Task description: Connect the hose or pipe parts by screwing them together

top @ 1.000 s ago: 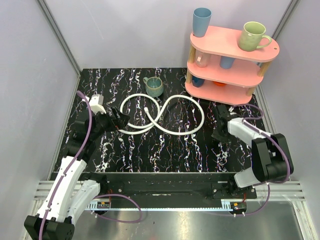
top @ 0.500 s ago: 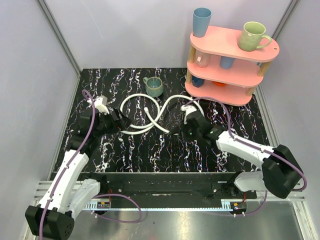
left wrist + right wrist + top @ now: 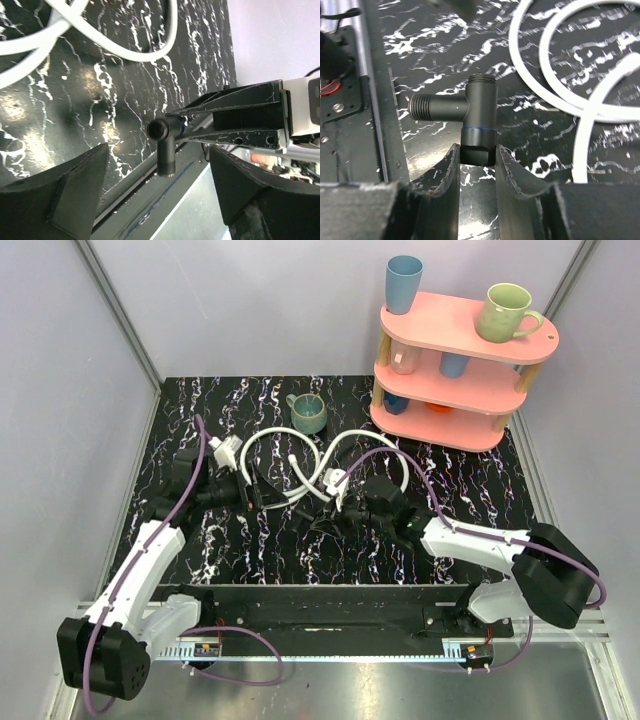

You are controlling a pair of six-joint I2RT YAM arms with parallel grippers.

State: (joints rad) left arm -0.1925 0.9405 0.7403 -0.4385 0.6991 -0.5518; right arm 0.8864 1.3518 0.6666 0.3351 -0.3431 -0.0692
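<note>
Currently the right gripper (image 3: 477,154) is clamping the base of a black T-shaped pipe fitting (image 3: 477,112). The fitting's main barrel is running straight out from the jaws with its threaded mouth pointing away, and its ribbed side branch is sticking out to that gripper's left. Facing it, the left gripper (image 3: 159,159) is standing wide open and holding nothing, with the fitting lying straight ahead, clear of its fingers. One thin white flexible hose is lying in crossed loops on the black marbled counter (image 3: 300,550). It is sitting ahead-right of the right gripper and ahead-left of the left one, which looks the nearer. Its end fittings are too small to make out. Farther off, a grey-green ceramic mug (image 3: 308,414) is showing nothing inside, and a pink three-tier shelf (image 3: 450,310) is carrying cups.
</note>
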